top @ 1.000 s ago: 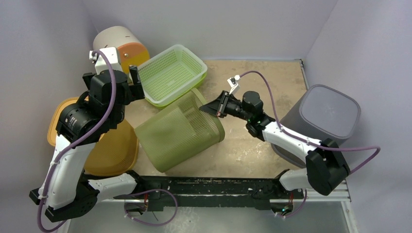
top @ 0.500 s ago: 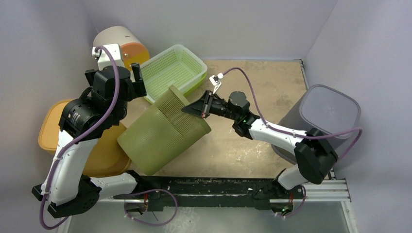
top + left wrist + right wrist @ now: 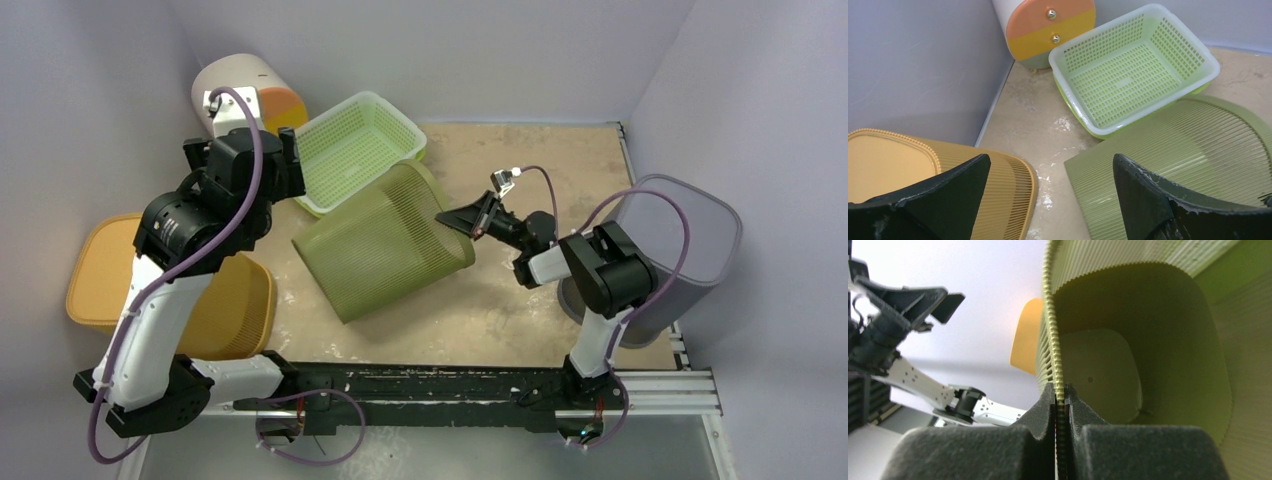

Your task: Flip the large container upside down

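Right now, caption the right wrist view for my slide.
Right gripper pinching the rim of the olive ribbed bin, looking into its open mouth.

The large container point(image 3: 385, 250) is olive-green and ribbed, the basket point(image 3: 355, 150) lime mesh, the bin point(image 3: 715, 225) grey.

From above, the right arm point(image 3: 600, 270) covers part of the grey bin point(image 3: 705, 225) at 3 o'clock, while the left arm point(image 3: 190, 220) hides part of the orange bin point(image 3: 100, 280) at 9 o'clock and the lower part of the white drum point(image 3: 235, 75) at 11 o'clock. The left wrist view cuts the large container point(image 3: 1188, 150) off at 4 o'clock and both fingers of the left gripper point(image 3: 1050, 165) at 6 o'clock. In the right wrist view the pinched stretch of rim shows between the right gripper's fingers at 6 o'clock.
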Controlling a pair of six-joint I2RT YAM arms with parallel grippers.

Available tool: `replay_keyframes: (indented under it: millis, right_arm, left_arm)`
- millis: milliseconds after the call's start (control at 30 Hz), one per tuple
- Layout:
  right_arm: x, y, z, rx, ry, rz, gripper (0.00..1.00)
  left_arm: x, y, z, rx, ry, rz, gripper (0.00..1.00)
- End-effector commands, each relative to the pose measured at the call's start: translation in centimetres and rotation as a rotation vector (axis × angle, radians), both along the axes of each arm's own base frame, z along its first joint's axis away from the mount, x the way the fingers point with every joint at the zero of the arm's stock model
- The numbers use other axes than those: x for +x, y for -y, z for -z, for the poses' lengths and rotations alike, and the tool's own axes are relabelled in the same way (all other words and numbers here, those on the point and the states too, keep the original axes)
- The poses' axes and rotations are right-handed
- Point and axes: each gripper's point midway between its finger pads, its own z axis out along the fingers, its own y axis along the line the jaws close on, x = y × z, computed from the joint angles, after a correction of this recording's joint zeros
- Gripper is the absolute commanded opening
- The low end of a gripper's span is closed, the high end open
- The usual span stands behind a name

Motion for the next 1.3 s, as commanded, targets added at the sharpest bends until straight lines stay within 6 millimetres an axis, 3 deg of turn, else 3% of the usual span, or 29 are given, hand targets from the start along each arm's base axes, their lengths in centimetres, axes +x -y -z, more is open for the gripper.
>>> replay_keyframes:
  millis: [0, 200, 300, 433, 700, 867, 1133, 1267]
  right_arm:
    - [0.5, 3.3, 5.7, -0.008, -0.084, -0.002, 0.00]
    - [2.3, 6.0, 8.3, 0.025, -0.126, 0.035, 0.00]
    - [2.6, 6.1, 8.1, 0.025, -0.100, 0.020, 0.00]
    - [2.5, 5.9, 5.2, 0.048, -0.039, -0.013, 0.00]
    - [0.6, 5.8, -4.8, 0.169, 0.092, -0.065, 0.00]
    - [-1.8, 4.1, -10.0, 0.270, 0.131, -0.132, 0.00]
    - [-5.2, -0.8, -14.5, 0.436, 0.090, -0.279, 0.00]
    - [-5.5, -1.6, -15.7, 0.495, 0.064, -0.296, 0.00]
  left_arm:
    - [0.2, -0.5, -0.8, 0.028, 0.015, -0.027, 0.90]
    - [1.4, 0.3, -0.1, 0.053, -0.010, -0.030, 0.90]
    - [2.0, 0.7, 0.2, 0.064, -0.020, -0.029, 0.90]
    - [2.6, 1.2, 0.4, 0.065, -0.019, -0.024, 0.90]
    - [3.2, 2.0, -0.9, 0.048, -0.010, 0.005, 0.90]
    - [2.9, 1.8, -2.3, 0.037, 0.012, 0.005, 0.90]
    - [2.4, 1.6, -3.6, 0.009, 0.038, 0.012, 0.90]
    - [2.3, 1.6, -3.5, 0.004, 0.037, 0.011, 0.90]
